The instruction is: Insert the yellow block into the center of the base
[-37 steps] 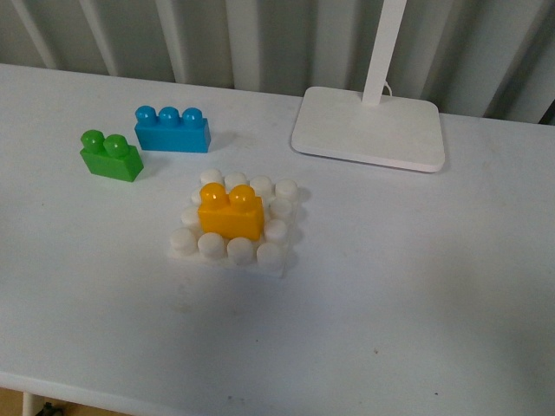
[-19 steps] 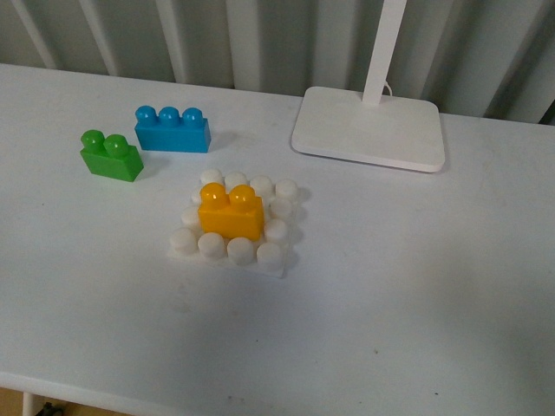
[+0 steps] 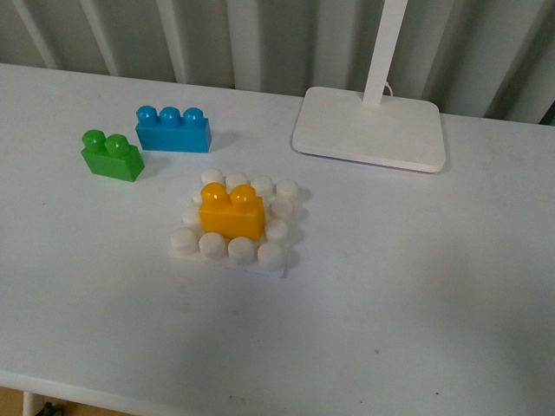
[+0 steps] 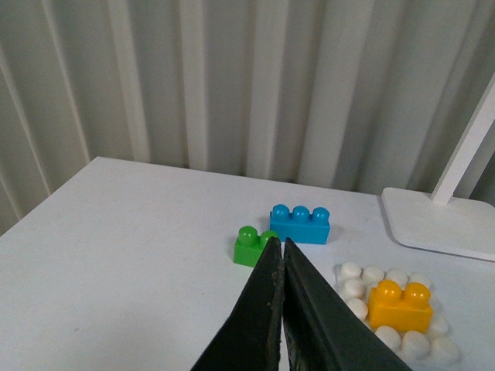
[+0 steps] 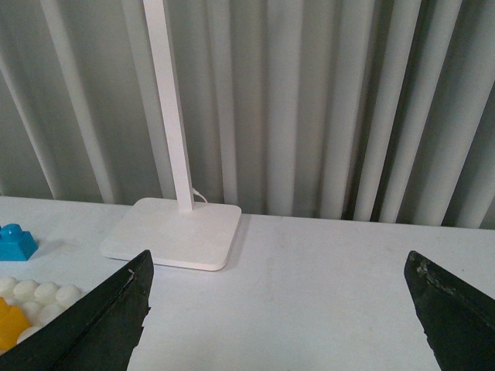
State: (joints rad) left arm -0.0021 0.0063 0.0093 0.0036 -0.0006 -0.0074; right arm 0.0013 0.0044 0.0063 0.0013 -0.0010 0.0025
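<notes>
The yellow block [image 3: 231,211] sits pressed onto the middle studs of the white studded base [image 3: 270,254] at the table's centre. Both show in the left wrist view, the block [image 4: 400,305] on the base [image 4: 352,271]. In the right wrist view only a corner of the block [image 5: 8,325] and a few base studs [image 5: 35,291] show. My left gripper [image 4: 280,247] is shut and empty, held back from the blocks and above the table. My right gripper [image 5: 278,267] is wide open and empty over bare table. Neither gripper appears in the front view.
A green two-stud brick [image 3: 111,155] and a blue three-stud brick [image 3: 173,128] stand behind and left of the base. A white lamp foot [image 3: 369,128] with its post stands at the back right. Corrugated wall runs behind the table.
</notes>
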